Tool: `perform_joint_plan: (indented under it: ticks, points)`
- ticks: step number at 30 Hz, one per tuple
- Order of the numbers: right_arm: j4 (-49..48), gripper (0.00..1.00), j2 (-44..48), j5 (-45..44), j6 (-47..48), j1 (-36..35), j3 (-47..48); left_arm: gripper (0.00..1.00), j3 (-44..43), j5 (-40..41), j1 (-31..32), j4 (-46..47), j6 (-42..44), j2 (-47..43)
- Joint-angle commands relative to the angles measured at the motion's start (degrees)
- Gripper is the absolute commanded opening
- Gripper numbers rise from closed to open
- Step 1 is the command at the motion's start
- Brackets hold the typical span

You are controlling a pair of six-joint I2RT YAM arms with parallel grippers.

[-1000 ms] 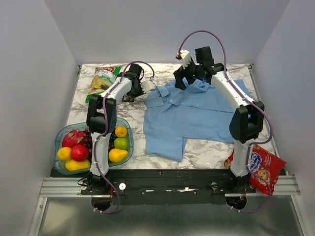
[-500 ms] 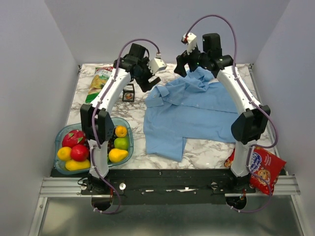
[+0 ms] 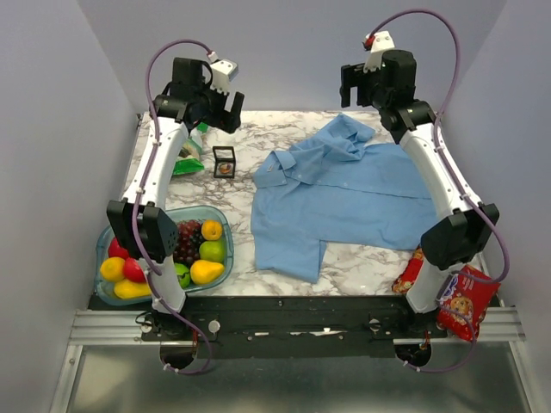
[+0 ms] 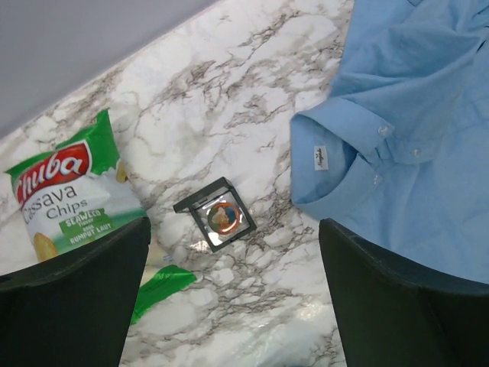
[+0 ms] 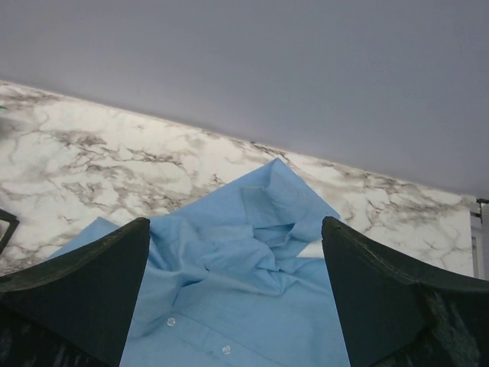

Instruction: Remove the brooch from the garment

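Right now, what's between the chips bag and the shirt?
A small black box with something round inside sits between chips bag and shirt, clearest in the left wrist view.

garment (image 4: pixel 412 153) cut off, chips bag (image 4: pixel 65 199) partly hidden

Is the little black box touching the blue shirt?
Apart. The left wrist view shows the little black box sitting by itself, with a strip of bare marble table between it and the collar of the blue shirt.
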State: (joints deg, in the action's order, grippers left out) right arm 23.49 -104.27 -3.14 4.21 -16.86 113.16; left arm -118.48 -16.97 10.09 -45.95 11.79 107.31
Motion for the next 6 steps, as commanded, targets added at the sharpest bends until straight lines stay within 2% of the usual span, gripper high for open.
perform_joint_plan:
  ticks: [1, 6]
  points:
    - [-3.4, 1.0, 5.1, -7.1, -0.6, -0.1, -5.0, 0.99, 4.3, -1.0, 0.4, 3.4, -7.5, -1.8]
    - [-4.5, 1.0, 8.0, -7.5, 1.3, -0.2, -10.4, 0.99, 2.1, -1.8, -1.2, 5.2, -13.9, 1.5]
